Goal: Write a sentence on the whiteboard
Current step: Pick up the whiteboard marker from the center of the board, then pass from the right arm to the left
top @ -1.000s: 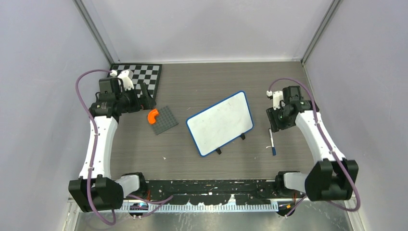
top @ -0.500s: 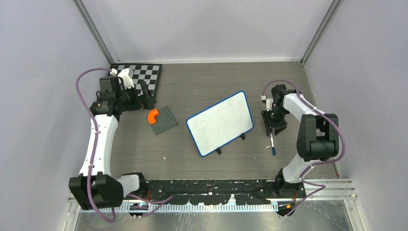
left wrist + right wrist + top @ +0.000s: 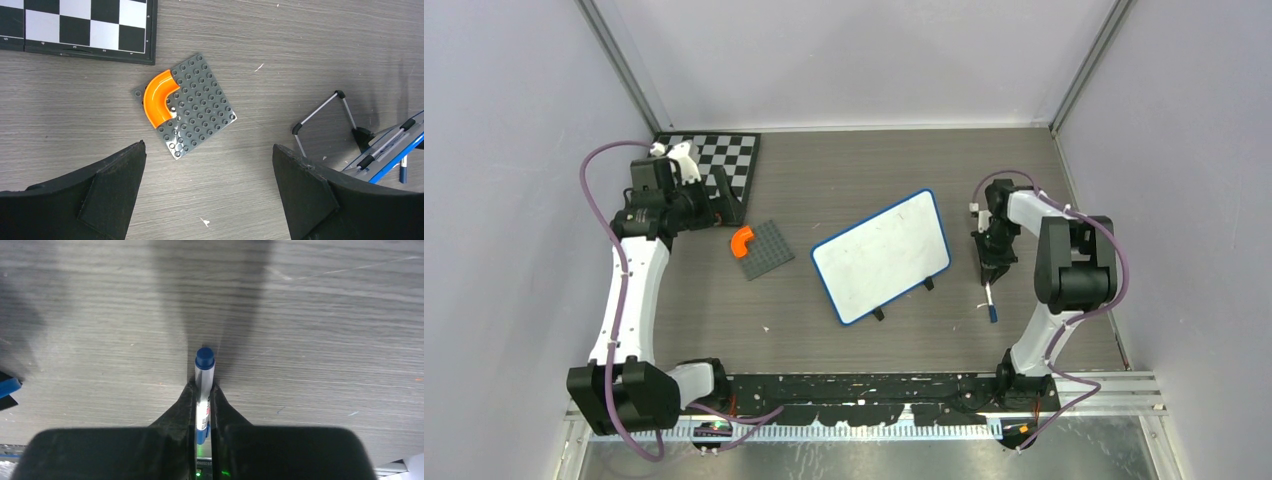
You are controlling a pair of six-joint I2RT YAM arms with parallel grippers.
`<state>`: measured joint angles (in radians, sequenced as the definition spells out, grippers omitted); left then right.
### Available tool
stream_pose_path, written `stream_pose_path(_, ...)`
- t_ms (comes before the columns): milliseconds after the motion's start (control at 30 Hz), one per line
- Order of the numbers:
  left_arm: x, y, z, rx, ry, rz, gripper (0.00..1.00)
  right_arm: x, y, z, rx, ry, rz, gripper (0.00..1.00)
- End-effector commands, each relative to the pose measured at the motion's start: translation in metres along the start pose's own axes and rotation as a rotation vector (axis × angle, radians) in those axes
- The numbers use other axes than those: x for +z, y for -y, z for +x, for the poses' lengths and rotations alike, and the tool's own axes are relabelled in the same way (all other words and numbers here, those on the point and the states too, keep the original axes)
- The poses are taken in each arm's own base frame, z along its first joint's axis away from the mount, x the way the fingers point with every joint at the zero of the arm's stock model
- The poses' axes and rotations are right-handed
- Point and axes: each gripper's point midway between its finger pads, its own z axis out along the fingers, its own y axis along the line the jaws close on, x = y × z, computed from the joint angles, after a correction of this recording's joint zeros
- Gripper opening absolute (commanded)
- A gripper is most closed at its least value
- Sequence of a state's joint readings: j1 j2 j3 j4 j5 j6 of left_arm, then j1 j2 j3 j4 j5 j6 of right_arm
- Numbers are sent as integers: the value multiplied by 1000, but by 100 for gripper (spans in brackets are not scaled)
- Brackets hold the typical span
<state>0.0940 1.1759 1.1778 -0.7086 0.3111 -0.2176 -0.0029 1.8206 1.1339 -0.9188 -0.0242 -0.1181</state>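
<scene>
The whiteboard (image 3: pixel 882 255), white with a blue frame and two black feet, lies tilted mid-table; its face looks blank and the sentence is not in view. To the right of it lies a marker (image 3: pixel 991 302), white with blue ends. My right gripper (image 3: pixel 990 274) points down at the marker's far end. In the right wrist view this gripper (image 3: pixel 202 396) is shut on the marker (image 3: pixel 204 382), whose blue end sticks out past the fingertips. My left gripper (image 3: pixel 727 203) hovers at the far left; in its wrist view it (image 3: pixel 207 165) is open and holds nothing.
A grey studded plate (image 3: pixel 764 250) with an orange curved piece (image 3: pixel 740 241) lies left of the whiteboard. A black-and-white checkerboard (image 3: pixel 724 160) sits at the far left corner. The board's blue frame (image 3: pixel 392 165) shows at the left wrist view's right edge.
The right arm has folded in towards the marker; its gripper came down over the marker and shut on it. The left arm has barely moved.
</scene>
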Motion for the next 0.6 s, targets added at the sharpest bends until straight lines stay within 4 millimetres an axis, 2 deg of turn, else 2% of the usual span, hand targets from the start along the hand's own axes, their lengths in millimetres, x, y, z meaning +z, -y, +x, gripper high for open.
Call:
stream_pose_path(0, -9, 2, -29, 27, 64, -17, 100, -17, 14, -24, 71, 80, 4, 1)
stream_pose_path(100, -11, 7, -30, 48, 44, 2, 100, -59, 14, -43, 98, 195, -54, 0)
stream_pose_path(233, -25, 28, -43, 97, 69, 98, 100, -144, -4, -69, 97, 441, -180, 0)
stream_pose_path(433, -71, 96, -69, 199, 133, 410, 100, -283, -43, -95, 142, 826, -395, 0)
stream_pose_path(467, -79, 108, -74, 205, 144, 461, 100, -312, -51, -102, 152, 908, -439, 0)
stream_pose_path(567, -98, 142, -87, 216, 182, 565, 100, -377, -80, -111, 175, 1062, -577, 0)
